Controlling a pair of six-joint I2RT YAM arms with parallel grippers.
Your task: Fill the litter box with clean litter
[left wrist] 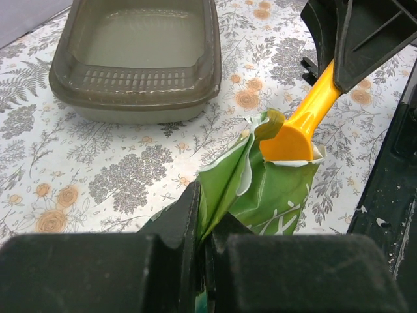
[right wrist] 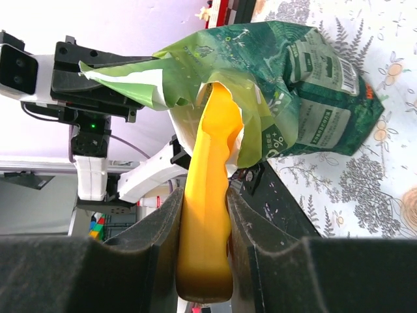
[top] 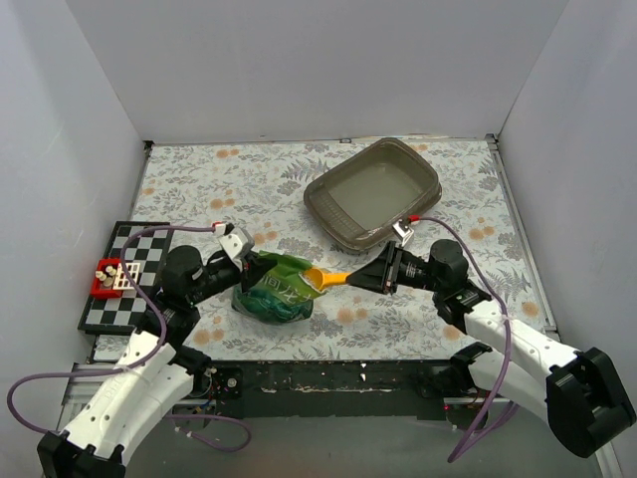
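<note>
The grey-brown litter box (top: 320, 202) lies at the back right of the table, its rim (left wrist: 130, 85) also in the left wrist view. Its floor looks pale and smooth. I cannot make out granules of clean litter, and the bag's inside is hidden. A green glossy bag (top: 274, 291) sits near the front. My left gripper (top: 253, 267) is shut on the bag's top edge (left wrist: 228, 182) and holds the mouth up. My right gripper (top: 376, 274) is shut on the handle of a yellow scoop (right wrist: 207, 195). The scoop's head (left wrist: 287, 140) is poked into the bag's mouth (right wrist: 215, 91).
A black-and-white checkered board (top: 134, 261) lies at the front left with a small red holder (top: 107, 278) on it. White walls close in the left, back and right sides. A black rail (top: 348, 373) runs along the near edge.
</note>
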